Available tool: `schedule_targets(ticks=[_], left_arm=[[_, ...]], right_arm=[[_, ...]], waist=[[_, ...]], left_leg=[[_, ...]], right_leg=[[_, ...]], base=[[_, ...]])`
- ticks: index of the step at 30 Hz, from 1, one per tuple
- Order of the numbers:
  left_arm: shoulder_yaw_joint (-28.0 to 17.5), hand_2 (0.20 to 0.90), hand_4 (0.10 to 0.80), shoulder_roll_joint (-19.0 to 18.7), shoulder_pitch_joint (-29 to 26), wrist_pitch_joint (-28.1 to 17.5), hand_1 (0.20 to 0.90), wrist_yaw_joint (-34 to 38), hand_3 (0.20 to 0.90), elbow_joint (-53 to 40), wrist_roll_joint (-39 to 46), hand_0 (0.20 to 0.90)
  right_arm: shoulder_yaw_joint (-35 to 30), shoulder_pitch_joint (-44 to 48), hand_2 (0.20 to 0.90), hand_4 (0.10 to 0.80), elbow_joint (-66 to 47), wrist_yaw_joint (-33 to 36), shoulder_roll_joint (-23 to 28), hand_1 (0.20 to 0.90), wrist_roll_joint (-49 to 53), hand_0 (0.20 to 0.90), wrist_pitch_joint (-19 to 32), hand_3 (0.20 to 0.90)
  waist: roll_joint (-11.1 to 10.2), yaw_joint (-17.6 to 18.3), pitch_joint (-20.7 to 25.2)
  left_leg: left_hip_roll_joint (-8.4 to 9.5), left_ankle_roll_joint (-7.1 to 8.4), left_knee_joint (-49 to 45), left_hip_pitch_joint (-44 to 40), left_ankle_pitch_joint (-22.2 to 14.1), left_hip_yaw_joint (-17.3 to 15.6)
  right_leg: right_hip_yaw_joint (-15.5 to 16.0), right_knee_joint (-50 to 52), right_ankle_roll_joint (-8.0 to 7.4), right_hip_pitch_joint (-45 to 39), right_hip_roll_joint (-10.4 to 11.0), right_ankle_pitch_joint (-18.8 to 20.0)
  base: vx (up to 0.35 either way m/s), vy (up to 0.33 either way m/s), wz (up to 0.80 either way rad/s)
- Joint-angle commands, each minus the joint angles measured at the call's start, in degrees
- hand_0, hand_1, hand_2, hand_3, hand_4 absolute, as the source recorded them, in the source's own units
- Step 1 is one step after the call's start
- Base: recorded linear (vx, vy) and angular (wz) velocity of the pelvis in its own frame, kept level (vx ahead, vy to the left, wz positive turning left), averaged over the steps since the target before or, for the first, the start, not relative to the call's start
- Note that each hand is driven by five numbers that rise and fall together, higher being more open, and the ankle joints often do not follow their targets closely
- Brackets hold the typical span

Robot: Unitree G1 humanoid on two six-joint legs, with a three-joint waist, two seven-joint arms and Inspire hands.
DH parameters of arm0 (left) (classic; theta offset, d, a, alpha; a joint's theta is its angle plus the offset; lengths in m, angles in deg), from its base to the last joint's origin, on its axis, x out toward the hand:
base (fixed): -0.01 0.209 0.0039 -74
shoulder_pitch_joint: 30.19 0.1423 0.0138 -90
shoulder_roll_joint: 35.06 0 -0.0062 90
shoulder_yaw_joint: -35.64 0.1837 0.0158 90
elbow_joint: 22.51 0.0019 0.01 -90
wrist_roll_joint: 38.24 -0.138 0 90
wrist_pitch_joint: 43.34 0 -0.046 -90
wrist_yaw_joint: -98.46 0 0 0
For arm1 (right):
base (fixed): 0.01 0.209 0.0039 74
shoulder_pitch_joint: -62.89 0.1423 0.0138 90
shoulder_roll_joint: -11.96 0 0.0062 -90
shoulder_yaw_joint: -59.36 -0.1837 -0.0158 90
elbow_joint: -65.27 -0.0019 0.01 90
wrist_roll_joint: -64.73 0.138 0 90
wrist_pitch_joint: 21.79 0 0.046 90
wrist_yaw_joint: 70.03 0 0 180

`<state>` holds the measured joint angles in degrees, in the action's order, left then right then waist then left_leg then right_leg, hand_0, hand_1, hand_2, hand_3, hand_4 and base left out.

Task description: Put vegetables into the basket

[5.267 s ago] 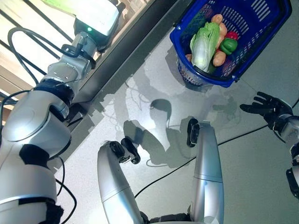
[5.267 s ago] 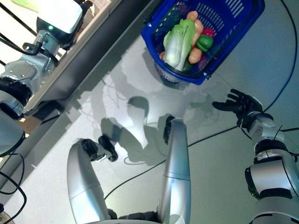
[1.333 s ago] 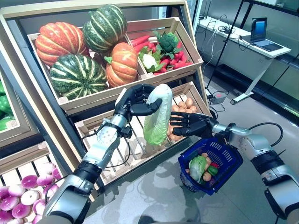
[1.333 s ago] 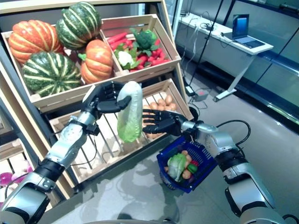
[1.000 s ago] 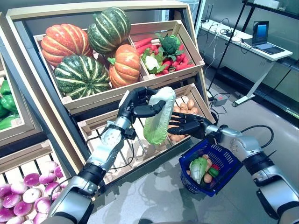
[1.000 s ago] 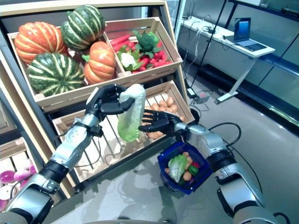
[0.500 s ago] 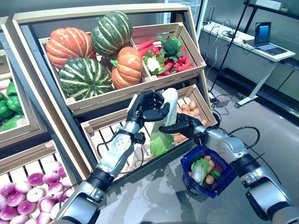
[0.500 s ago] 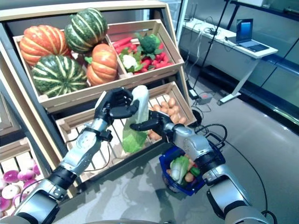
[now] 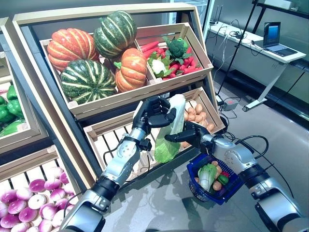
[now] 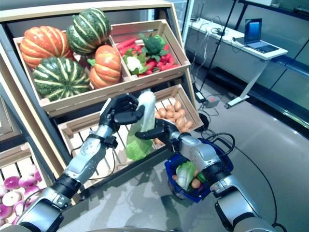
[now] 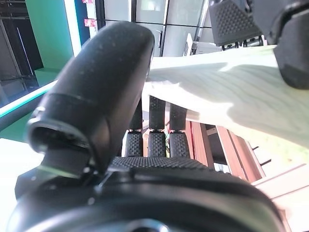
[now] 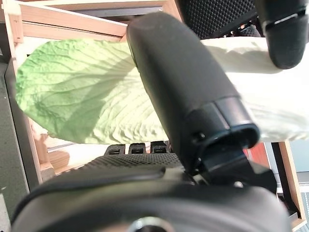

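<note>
Above the partly filled blue basket (image 9: pixel 231 181), the left hand (image 9: pixel 155 112) is gripping a napa cabbage (image 9: pixel 170 130), not yet dropped in.

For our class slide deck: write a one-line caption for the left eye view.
The left hand grips a napa cabbage above the blue basket.

Pale-green cabbage (image 9: pixel 170 129); blue basket (image 9: pixel 235 180); green-striped pumpkins (image 9: pixel 88 79).

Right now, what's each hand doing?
Left hand: shut on the napa cabbage, near its white end.
Right hand: open at the cabbage, lower down.
</note>
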<state>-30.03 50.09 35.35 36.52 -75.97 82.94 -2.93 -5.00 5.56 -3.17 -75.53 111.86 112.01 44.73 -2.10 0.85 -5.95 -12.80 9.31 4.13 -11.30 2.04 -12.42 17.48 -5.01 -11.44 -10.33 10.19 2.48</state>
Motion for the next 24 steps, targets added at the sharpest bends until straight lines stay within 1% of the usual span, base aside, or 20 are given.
schedule_targets(ticks=[1,2,4,7,8,9,15,20,24], left_arm=[[-1.1,0.3,0.4,2.7,-7.4,-4.5,0.3,-2.1,0.3,-8.2,4.5,0.3],[-1.0,0.3,0.4,3.0,-7.4,-4.2,0.3,-2.1,0.3,-8.4,4.8,0.3],[-0.5,0.3,0.4,4.1,-7.2,-3.4,0.3,-1.5,0.3,-10.0,5.6,0.3],[0.1,0.3,0.4,4.5,-6.7,-2.8,0.3,-1.0,0.3,-11.5,6.5,0.3],[0.6,0.3,0.4,4.9,-6.5,-2.5,0.3,-0.9,0.3,-12.1,7.2,0.3],[0.8,0.3,0.4,5.1,-6.5,-2.3,0.3,-0.9,0.3,-12.4,7.4,0.3],[2.2,0.3,0.4,5.4,-6.3,-1.2,0.3,-1.9,0.3,-14.4,7.4,0.3],[1.8,0.3,0.4,4.7,-6.5,-0.1,0.3,-0.6,0.3,-14.9,6.9,0.3],[1.1,0.3,0.4,4.0,-6.1,0.9,0.3,-0.8,0.3,-13.9,5.1,0.3]], right_arm=[[-1.9,7.6,0.3,0.4,-0.2,3.3,-2.3,0.3,-2.0,0.3,9.8,0.3],[-1.9,7.8,0.3,0.4,0.1,4.2,-2.6,0.3,-2.3,0.3,10.3,0.3],[-2.1,8.6,0.3,0.4,0.3,8.5,-4.4,0.3,-4.3,0.3,11.9,0.3],[-2.4,8.6,0.3,0.4,-0.1,11.6,-5.9,0.3,-5.6,0.3,13.3,0.3],[-2.5,8.8,0.3,0.4,-0.4,13.5,-7.4,0.3,-6.5,0.3,14.0,0.3],[-2.5,9.0,0.3,0.4,-0.3,14.0,-8.0,0.3,-7.2,0.3,14.3,0.3],[-2.2,10.2,0.3,0.4,1.3,15.3,-9.5,0.3,-8.0,0.3,15.5,0.3],[-2.4,10.3,0.3,0.4,2.0,15.3,-8.7,0.3,-7.4,0.3,15.2,0.3],[-3.1,9.5,0.3,0.4,2.3,14.1,-7.6,0.3,-7.4,0.3,15.0,0.3]], waist=[[-0.6,-0.6,2.8],[-0.5,-0.7,2.8],[-0.4,-0.9,2.7],[-0.3,-1.1,2.6],[-0.2,-1.3,2.5],[-0.2,-1.4,2.4],[0.0,-2.0,2.3],[0.0,-2.2,2.5],[0.0,-2.1,2.5]], left_leg=[[0.87,-1.07,0.9,2.6,0.3,2.0],[0.88,-1.08,0.9,2.6,0.3,2.0],[0.97,-1.15,0.9,2.7,0.2,2.4],[1.1,-1.24,0.9,2.8,0.1,2.6],[1.15,-1.28,0.9,2.9,0.1,2.7],[1.17,-1.29,0.9,2.9,0.0,2.8],[1.29,-1.35,0.9,2.8,-0.2,3.0],[1.21,-1.22,0.9,2.9,-0.1,3.0],[1.18,-1.22,0.9,2.8,-0.2,3.1]], right_leg=[[-2.7,1.2,2.71,0.2,0.6,-0.4],[-2.7,1.2,2.7,0.2,0.6,-0.4],[-2.8,1.2,2.65,0.3,0.7,-0.4],[-2.9,1.1,2.66,0.3,0.7,-0.4],[-2.9,1.1,2.64,0.3,0.8,-0.3],[-2.9,1.0,2.62,0.3,0.8,-0.3],[-2.8,0.8,2.62,0.0,1.0,-0.2],[-2.6,0.7,2.56,-0.1,1.0,-0.2],[-2.6,0.7,2.59,0.0,1.0,-0.2]], base=[[0.0,0.0,0.0],[0.016,0.0,0.04],[0.009,0.002,0.06],[-0.001,0.001,0.01],[0.0,0.0,0.0],[0.0,0.0,0.0],[-0.004,0.004,0.05],[0.0,0.005,0.02],[-0.001,0.001,0.03]])
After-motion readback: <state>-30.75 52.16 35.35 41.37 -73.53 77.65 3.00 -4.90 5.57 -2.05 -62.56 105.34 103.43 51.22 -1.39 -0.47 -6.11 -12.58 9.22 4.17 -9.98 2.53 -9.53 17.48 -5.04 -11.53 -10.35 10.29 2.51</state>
